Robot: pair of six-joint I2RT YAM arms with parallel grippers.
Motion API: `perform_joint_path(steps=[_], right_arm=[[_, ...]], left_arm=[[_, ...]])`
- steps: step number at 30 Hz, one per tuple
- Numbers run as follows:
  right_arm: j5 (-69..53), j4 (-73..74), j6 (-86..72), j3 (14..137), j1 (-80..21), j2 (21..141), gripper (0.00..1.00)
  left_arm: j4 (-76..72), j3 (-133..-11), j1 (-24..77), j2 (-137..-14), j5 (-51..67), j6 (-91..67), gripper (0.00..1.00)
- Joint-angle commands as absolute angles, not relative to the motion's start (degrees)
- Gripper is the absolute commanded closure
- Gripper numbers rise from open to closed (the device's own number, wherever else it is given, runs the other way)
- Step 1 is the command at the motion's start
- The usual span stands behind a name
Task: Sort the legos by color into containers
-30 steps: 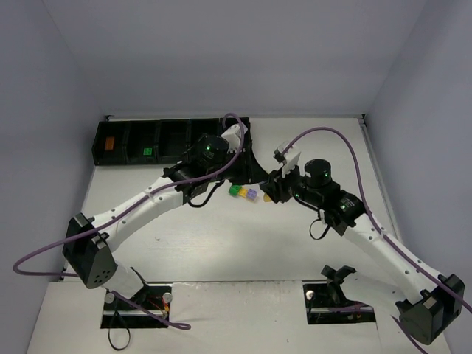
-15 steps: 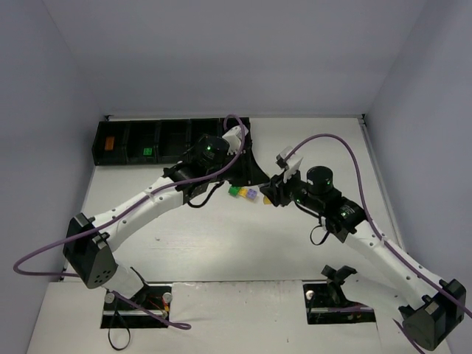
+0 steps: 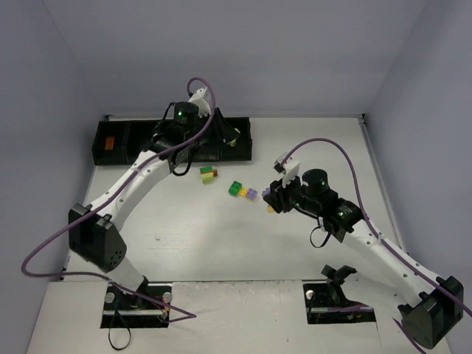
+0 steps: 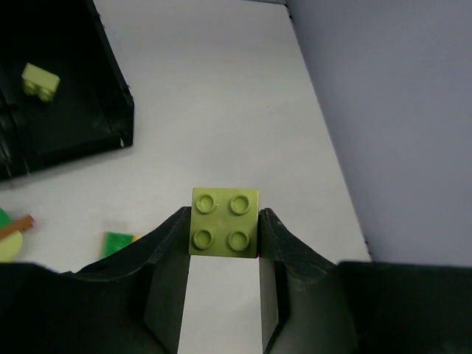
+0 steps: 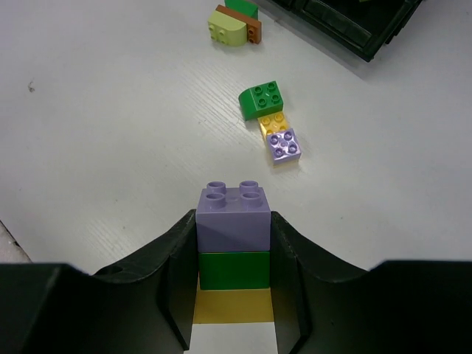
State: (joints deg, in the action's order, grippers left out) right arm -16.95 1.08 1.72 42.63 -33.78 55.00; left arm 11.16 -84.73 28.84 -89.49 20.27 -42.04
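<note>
The left gripper (image 4: 225, 215) is clamped on a lime brick (image 4: 225, 227), its fingers pressing two opposite sides and the studs facing the wrist camera. It hangs by the right end of the row of bins (image 3: 99, 147), which runs along the table's (image 3: 221, 243) far edge from the far left corner. The end bin (image 4: 122, 118) already holds a second lime piece (image 4: 40, 81), so it is probably the target.

In the wrist view the held brick shows against bare table just beyond that bin's wall. A clean drop probably means bringing the brick over the bin's open middle. It should go below the rim before the fingers part, so it cannot clip the wall and bounce out.

The right gripper (image 5: 234, 230) is closed on a stack held above the middle of the table, toward the right edge. The stack has a lilac brick (image 5: 233, 210) on top, dark green (image 5: 234, 270) under it and yellow (image 5: 232, 306) lowest. It looks as if it needs splitting before any of it is binned.

Beyond the stack, a loose green brick (image 5: 263, 98), a yellow one (image 5: 273, 122) and a lilac one (image 5: 285, 144) lie touching in a line. Nearer the bins, a rounded lime piece (image 5: 227, 31) sits against an orange-brown one (image 5: 253, 29).
</note>
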Motion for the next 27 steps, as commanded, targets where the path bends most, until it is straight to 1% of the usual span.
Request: perform_joint_path(steps=[1, 2, 4, 5, 7, 8, 9, 14, 15, 17, 21, 22, 24, 25, 27], right_arm=[[-16.52, -1.32, 1.06, 44.47, -33.66, 55.37, 1.0], [-16.7, -1.23, 0.79, 44.91, -33.66, 55.28, 1.0], [-16.52, -1.14, 0.62, 45.35, -33.66, 55.2, 1.0], [-16.26, -0.88, 0.62, 45.79, -33.66, 55.2, 1.0], [-16.35, -0.53, 0.79, 46.49, -33.66, 55.55, 1.0], [-16.17, -0.27, 0.97, 46.84, -33.66, 55.81, 1.0], [-16.17, -0.26, 1.05, 47.54, -33.66, 56.25, 1.0], [-15.64, -0.26, 1.58, 48.95, -33.66, 57.48, 1.0], [-15.64, -0.26, 1.58, 49.3, -33.66, 58.0, 1.0], [-15.64, -0.26, 1.58, 49.83, -33.66, 58.53, 1.0], [-15.56, -0.26, 1.67, 50.62, -33.66, 58.97, 1.0], [-15.64, -0.26, 1.67, 50.8, -33.66, 59.06, 1.0], [-15.56, -0.26, 1.93, 50.98, -33.66, 59.5, 1.0], [-15.73, -0.26, 2.02, 51.06, -33.58, 59.76, 1.0], [-15.91, -0.26, 2.63, 51.59, -33.66, 60.29, 1.0]], left_arm=[[11.33, -93.22, 29.36, -95.17, 15.58, -32.73, 1.0], [11.86, -95.08, 29.36, -96.93, 11.47, -30.96, 0.99], [12.92, -99.12, 29.18, -102.64, 8.01, -26.22, 0.98], [13.18, -103.84, 29.01, -104.83, 5.91, -24.89, 0.98], [14.76, -109.05, 28.83, -111.34, 3.44, -21.99, 0.97], [15.29, -114.38, 28.83, -113.71, 2.56, -21.1, 0.94], [16.16, -116.96, 28.74, -117.99, 0.98, -19.61, 0.93], [18.45, -129.97, 28.39, -129.62, -1.67, -17.49, 0.89], [19.76, -133.73, 28.21, -132.86, -2.02, -17.58, 0.86], [20.91, -136.57, 27.69, -135.43, -2.28, -17.84, 0.83], [20.92, -137.64, 26.81, -137.9, -2.29, -18.98, 0.74], [20.74, -136.94, 26.63, -137.73, -2.29, -19.25, 0.64], [19.95, -136.06, 26.63, -136.59, -1.76, -19.51, 0.54], [19.43, -134.84, 26.63, -135.97, -1.32, -19.77, 0.47], [19.34, -133.6, 26.8, -133.44, 0.0, -20.39, 0.44]])
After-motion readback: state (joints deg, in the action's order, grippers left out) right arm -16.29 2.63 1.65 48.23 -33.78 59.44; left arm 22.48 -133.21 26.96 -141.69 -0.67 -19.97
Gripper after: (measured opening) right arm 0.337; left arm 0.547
